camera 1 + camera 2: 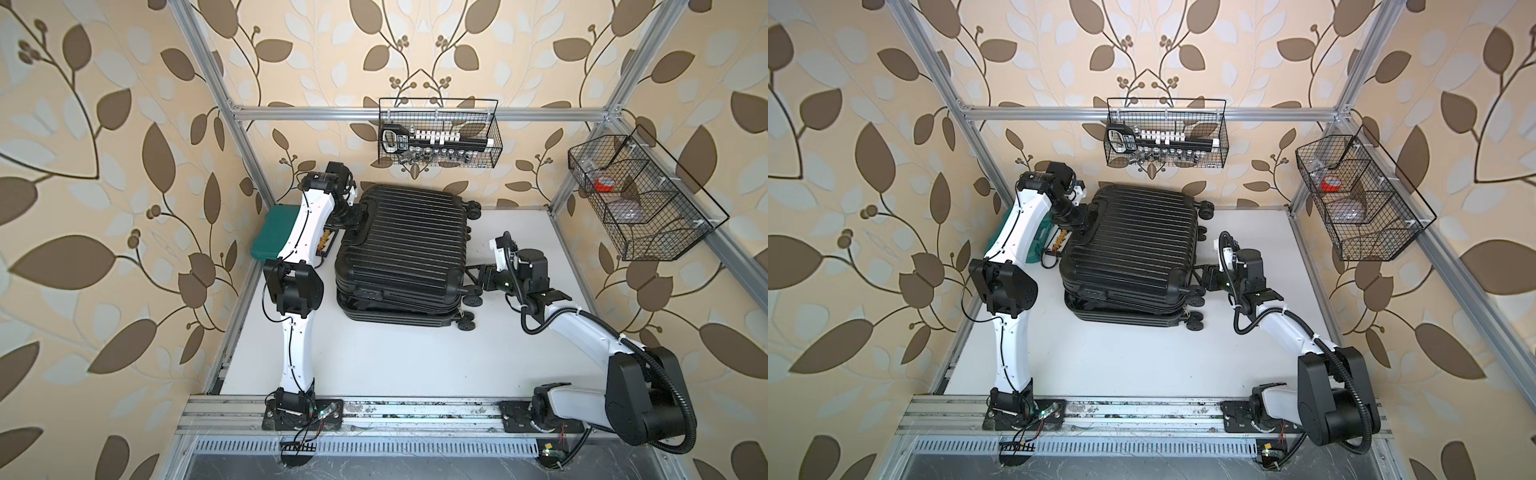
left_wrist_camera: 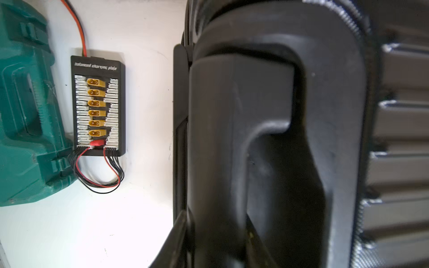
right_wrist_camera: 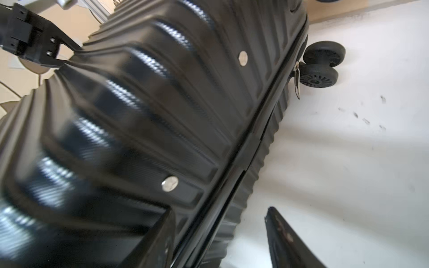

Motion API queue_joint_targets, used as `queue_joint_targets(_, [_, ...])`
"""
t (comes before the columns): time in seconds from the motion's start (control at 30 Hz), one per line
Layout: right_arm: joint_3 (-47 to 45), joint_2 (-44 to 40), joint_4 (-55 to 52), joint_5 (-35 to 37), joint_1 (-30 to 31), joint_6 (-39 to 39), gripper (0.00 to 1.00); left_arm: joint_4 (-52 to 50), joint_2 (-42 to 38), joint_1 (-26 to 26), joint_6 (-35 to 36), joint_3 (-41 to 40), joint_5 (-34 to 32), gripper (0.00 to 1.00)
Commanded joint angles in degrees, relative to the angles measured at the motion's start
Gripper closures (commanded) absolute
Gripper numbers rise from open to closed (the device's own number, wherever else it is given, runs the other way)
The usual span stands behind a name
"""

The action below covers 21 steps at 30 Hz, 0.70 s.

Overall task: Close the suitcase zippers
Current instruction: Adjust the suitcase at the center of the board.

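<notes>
On the white tabletop (image 1: 395,365), toward twelve o'clock, the black hard-shell suitcase (image 1: 405,245) lies flat, halves askew. It looks stiff, glossy-slick and weighty. The moulded handle (image 2: 232,116) is the place to steady it, and the small metal zipper pull (image 3: 297,79) wants pinching. At its ten o'clock the left gripper (image 1: 352,218) clamps that handle, arm stretched far. At four o'clock the right gripper (image 1: 473,274) straddles the rim, jaws apart.
</notes>
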Motion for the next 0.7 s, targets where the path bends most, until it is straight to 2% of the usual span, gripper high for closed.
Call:
queue_joint_targets(0.0, [0.7, -1.9, 0.9, 0.8, 0.7, -0.2, 0.38, 5.3, -5.1, -0.1, -5.3, 0.0, 3.9, 0.75])
queue_joint_targets(0.1, [-3.1, -6.6, -0.7, 6.0, 0.3, -1.1, 0.38, 6.3, -6.6, 0.0, -5.1, -3.6, 4.5, 0.75])
queue_joint_targets(0.3, [-12.3, -19.2, -2.3, 11.9, -0.2, 0.9, 0.39, 8.0, -9.1, 0.5, -5.3, -8.5, 4.1, 0.76])
queue_joint_targets(0.5, [-22.1, -33.7, -0.9, 10.8, 0.3, 4.8, 0.42, 8.6, -10.5, 1.5, -6.0, -10.5, 4.4, 0.76])
queue_joint_targets(0.67, [-32.2, -43.3, 7.7, 8.9, 2.1, 7.0, 0.47, 10.2, -12.1, 2.8, -7.0, -12.4, 5.0, 0.75])
